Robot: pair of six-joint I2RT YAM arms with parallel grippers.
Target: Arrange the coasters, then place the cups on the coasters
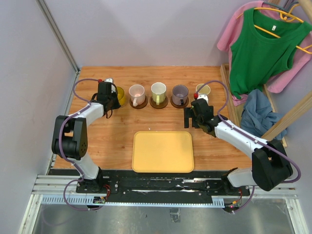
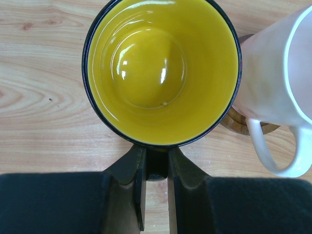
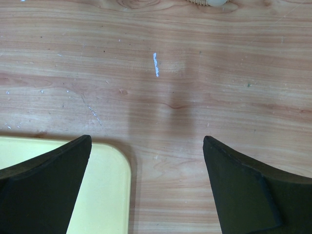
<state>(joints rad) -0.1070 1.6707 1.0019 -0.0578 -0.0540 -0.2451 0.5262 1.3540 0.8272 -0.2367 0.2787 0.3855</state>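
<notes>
Five cups stand in a row at the back of the table: yellow [image 1: 120, 95], pink [image 1: 136, 91], green-white [image 1: 158, 90], purple-grey [image 1: 180, 92] and cream-beige [image 1: 203, 89]. Brown coasters [image 1: 159, 104] show under the three middle cups. My left gripper [image 1: 109, 97] is shut on the dark handle of the yellow cup [image 2: 161, 68], fingertips against its near rim. No coaster shows beneath that cup. The pink cup [image 2: 278, 73] stands on its coaster [image 2: 239, 124] just to its right. My right gripper [image 1: 193, 117] hangs open over bare wood, holding nothing.
A yellow rectangular tray [image 1: 163, 151] lies at the front middle; its corner [image 3: 107, 195] sits below my right gripper [image 3: 146, 139]. Beyond the right edge stands a wooden rack with a green top [image 1: 263, 48], pink clothes and a blue cloth [image 1: 256, 114]. Walls close the left and back.
</notes>
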